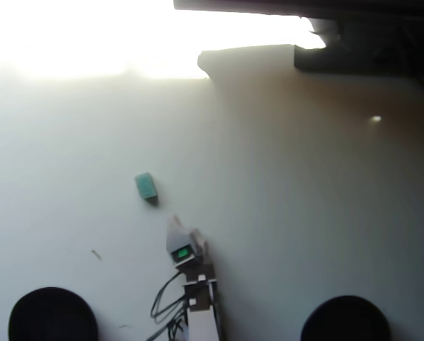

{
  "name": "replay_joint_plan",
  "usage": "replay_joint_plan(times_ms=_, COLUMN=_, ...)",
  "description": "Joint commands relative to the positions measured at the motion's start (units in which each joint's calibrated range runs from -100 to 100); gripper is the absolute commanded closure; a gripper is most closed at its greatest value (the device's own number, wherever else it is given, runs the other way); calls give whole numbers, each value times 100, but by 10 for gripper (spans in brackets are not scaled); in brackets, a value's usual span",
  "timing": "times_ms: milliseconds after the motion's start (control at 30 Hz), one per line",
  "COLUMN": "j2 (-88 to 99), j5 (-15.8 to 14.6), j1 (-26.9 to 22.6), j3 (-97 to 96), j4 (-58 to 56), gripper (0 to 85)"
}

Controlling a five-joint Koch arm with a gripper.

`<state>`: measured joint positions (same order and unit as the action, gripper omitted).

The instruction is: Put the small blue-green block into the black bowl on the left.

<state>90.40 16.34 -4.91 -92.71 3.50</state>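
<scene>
Looking down from overhead, the small blue-green block (146,187) lies on the white table (283,213), near the gripper (176,226); its jaws are partly open. The black bowl (52,314) sits bottom-left.

My arm reaches up from the bottom edge, gripper (175,222) angled up-left, its jaws showing as two separate pale tips.

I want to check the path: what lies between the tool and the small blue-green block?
Nothing: in the overhead view only bare white table separates the tool from the small blue-green block.
</scene>
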Motion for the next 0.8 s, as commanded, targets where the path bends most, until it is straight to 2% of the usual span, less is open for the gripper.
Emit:
replay_joint_plan(times_ms=0, j2=156, j5=523, j1=-205, j3=213, j4=44, gripper=413)
replay_joint_plan(times_ms=167, j2=-176, j5=1582, j1=-630, j3=213, j4=611, gripper=415)
replay_joint_plan(times_ms=267, j2=-1086, j5=2110, j1=-723, j3=343, j4=1365, gripper=417)
replay_joint_plan(times_ms=333, j2=-1836, j5=2349, j1=-762, j3=454, j4=2014, gripper=417)
replay_joint_plan(times_ms=433, j2=-2822, j5=2559, j1=-772, j3=786, j4=2695, gripper=418)
replay_joint_plan(times_ms=667, j2=-3904, j5=2911, j1=-669, j3=1516, j4=2695, gripper=422)
replay_joint_plan(times_ms=767, j2=-4204, j5=2960, j1=-576, j3=1535, j4=2695, gripper=422)
